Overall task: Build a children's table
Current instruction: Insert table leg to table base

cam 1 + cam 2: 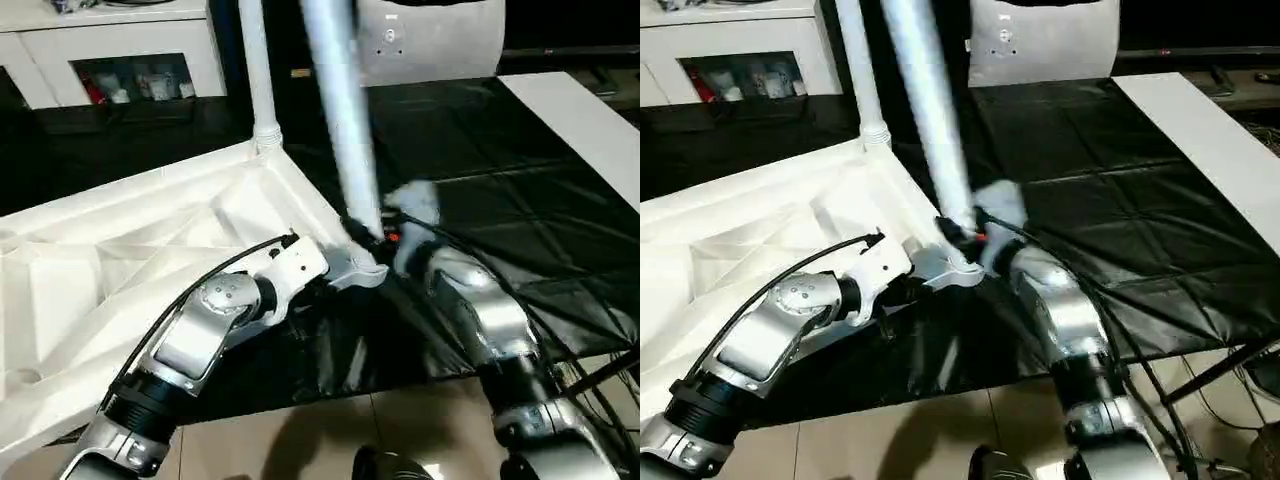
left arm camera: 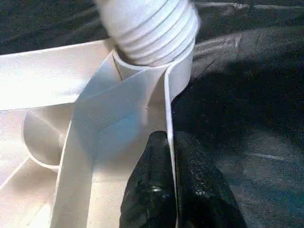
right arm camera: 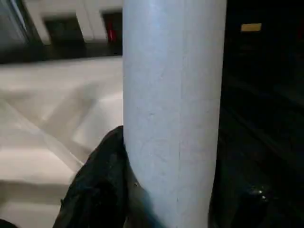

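**White table upside down, one leg in, another in the robot's grasp**

The children's table (image 1: 120, 250) lies upside down on the black-sheeted work table (image 1: 520, 200), toward the robot's left side, its ribbed underside facing up. It is all white plastic: thin raised ribs run across the inside of the top and meet the outer rim, forming shallow triangular bays. At the far corner one leg (image 1: 258, 70) already stands upright in its round socket, a ridged collar showing where it meets the corner.

The left gripper (image 2: 170, 156) is pinched tight on the table's thin rim wall, one black finger on each side of the white edge, just beside the near corner socket. In the left wrist view that socket (image 2: 156, 66) has a ridged leg end sitting in it.

The second leg (image 1: 340, 110), a long pale tube, rises steeply from that near corner and leans slightly. The right gripper (image 3: 166, 190) holds it low down, its black fingers (image 3: 99, 185) spread about halfway and wrapped against the tube's sides. Both silver forearms reach in from the near edge and meet at this corner.

Behind the work table stand a white cabinet (image 1: 120, 50) and a grey chair back (image 1: 430, 40).
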